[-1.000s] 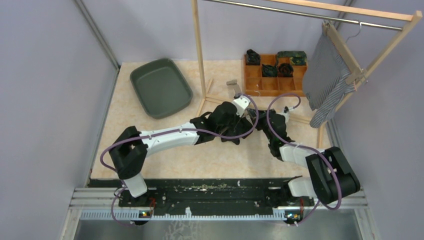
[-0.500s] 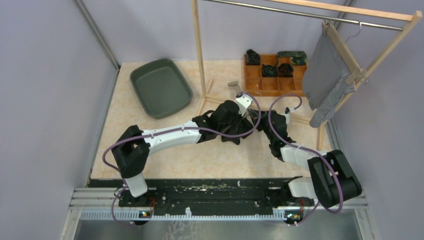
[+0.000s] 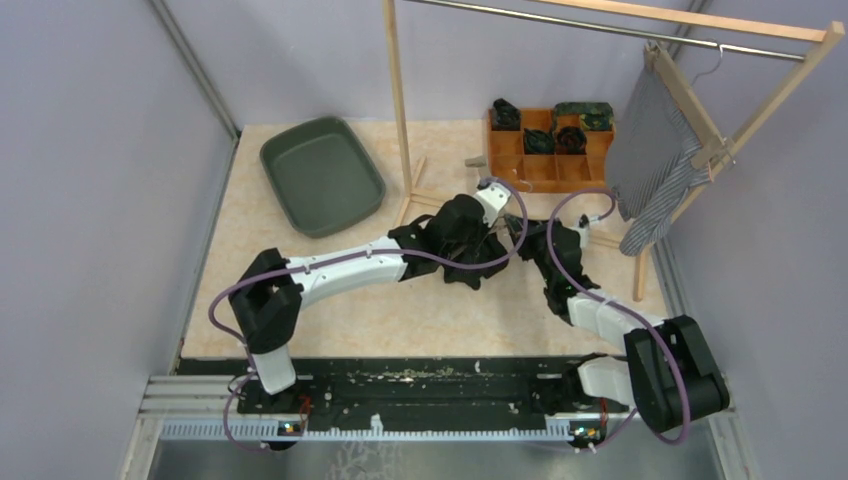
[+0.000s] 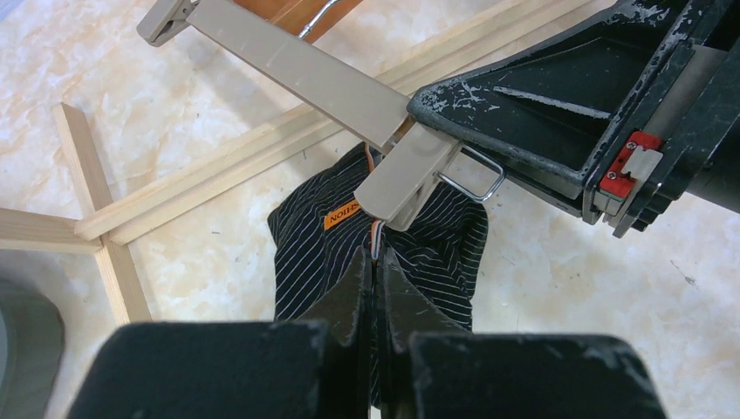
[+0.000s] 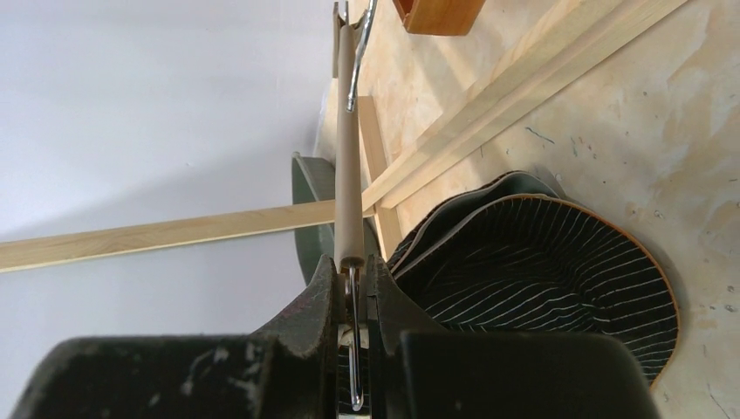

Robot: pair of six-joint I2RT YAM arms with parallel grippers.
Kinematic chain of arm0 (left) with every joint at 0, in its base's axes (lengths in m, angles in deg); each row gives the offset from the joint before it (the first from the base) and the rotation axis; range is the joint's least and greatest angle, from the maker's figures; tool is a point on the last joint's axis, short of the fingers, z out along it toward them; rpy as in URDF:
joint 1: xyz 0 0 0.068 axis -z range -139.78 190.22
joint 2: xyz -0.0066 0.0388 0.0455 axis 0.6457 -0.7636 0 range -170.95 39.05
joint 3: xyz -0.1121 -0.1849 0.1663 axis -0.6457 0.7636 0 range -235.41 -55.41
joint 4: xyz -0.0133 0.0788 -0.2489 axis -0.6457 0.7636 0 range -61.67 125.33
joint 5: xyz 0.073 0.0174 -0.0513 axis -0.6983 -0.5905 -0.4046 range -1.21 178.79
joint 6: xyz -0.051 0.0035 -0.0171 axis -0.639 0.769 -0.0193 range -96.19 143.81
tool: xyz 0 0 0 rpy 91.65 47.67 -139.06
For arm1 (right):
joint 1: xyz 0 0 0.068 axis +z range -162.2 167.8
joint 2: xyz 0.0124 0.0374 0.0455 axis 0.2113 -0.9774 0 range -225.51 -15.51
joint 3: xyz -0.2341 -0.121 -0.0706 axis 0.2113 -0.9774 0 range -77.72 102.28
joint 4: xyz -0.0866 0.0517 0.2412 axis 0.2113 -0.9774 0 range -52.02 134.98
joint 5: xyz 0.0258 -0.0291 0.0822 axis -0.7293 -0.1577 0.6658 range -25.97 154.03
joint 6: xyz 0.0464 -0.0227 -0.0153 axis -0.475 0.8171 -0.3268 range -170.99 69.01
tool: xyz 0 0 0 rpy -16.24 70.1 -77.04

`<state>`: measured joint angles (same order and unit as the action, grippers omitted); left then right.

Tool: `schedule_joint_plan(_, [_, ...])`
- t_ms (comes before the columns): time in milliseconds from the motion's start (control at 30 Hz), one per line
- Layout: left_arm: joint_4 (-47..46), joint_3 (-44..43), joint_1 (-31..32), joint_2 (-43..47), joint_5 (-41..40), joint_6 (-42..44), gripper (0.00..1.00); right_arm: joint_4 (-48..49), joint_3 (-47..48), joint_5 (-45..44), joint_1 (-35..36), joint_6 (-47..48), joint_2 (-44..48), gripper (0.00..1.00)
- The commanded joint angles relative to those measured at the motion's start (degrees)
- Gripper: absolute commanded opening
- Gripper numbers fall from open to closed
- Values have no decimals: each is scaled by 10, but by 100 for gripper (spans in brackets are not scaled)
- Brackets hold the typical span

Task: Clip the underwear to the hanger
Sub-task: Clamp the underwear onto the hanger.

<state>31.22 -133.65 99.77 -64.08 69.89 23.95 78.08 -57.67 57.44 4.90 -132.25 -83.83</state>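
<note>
Black pinstriped underwear [image 4: 436, 236], pinched in the left pincer [image 4: 375, 271], sits just below the beige clip hanger [image 4: 297, 65] the right pincer [image 5: 352, 271] grips.

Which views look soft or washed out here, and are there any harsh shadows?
Top view: evenly lit and sharp, only faint shadows on the table. Left wrist view: hanger and underwear crisp, left fingers soft at the bottom edge. Right wrist view: right fingers soft too, wall washed out pale.

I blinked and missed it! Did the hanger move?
Yes. The hanger slid right in the top view, closer to the wooden box.
</note>
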Motion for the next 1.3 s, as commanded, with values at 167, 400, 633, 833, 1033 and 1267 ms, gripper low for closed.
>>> schedule_joint_plan(167, [15,-32,5,-20,16,8,0,26,29,-1,-1,-9,10,0])
schedule_joint_plan(400, [27,-37,8,-26,30,14,0,18,31,-3,-1,-12,6,0])
schedule_joint_plan(633, [36,-44,14,-34,34,22,0,11,32,-4,-1,-14,-4,0])
schedule_joint_plan(833, [43,-51,16,-39,30,24,0,3,33,-4,-1,-13,-8,0])
schedule_joint_plan(1033, [53,-63,18,-48,30,26,0,1,34,-4,-2,-14,-8,0])
schedule_joint_plan(1267, [66,-80,21,-58,29,28,0,-5,37,-3,-2,-13,-7,0])
